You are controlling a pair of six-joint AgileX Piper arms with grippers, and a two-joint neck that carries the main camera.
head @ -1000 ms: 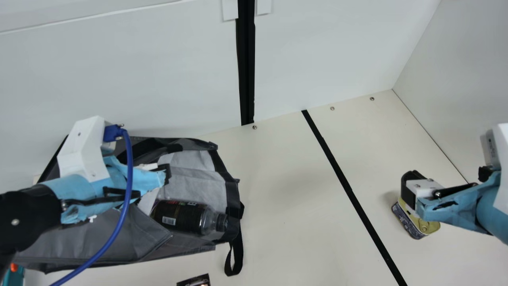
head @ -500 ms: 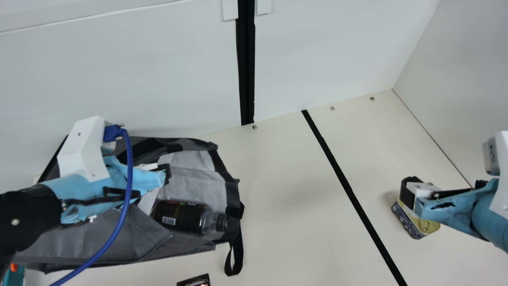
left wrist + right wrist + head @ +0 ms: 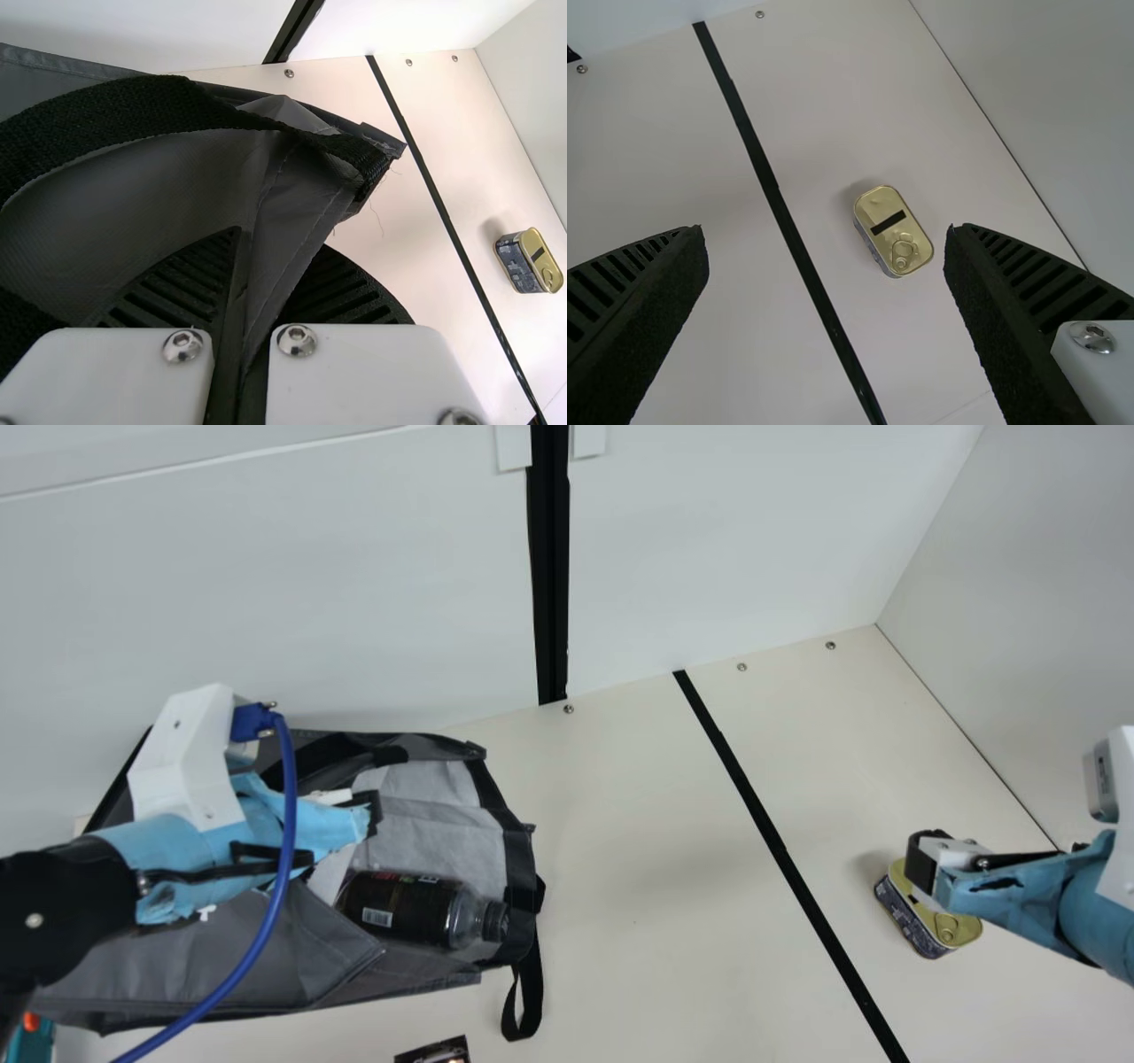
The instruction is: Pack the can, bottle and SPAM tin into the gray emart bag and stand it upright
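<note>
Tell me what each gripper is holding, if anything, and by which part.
The left gripper grips the gray bag by a fold of fabric near its black strap. The right gripper holds nothing.

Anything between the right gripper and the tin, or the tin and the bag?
Nothing visible from the right gripper to the tin to the bag, though the bottle lies in its mouth and the left gripper pinches its fabric.

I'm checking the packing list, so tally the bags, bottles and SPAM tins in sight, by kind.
Gray emart bag: 1
Dark-labelled bottle: 1
SPAM tin: 1
Total: 3
</note>
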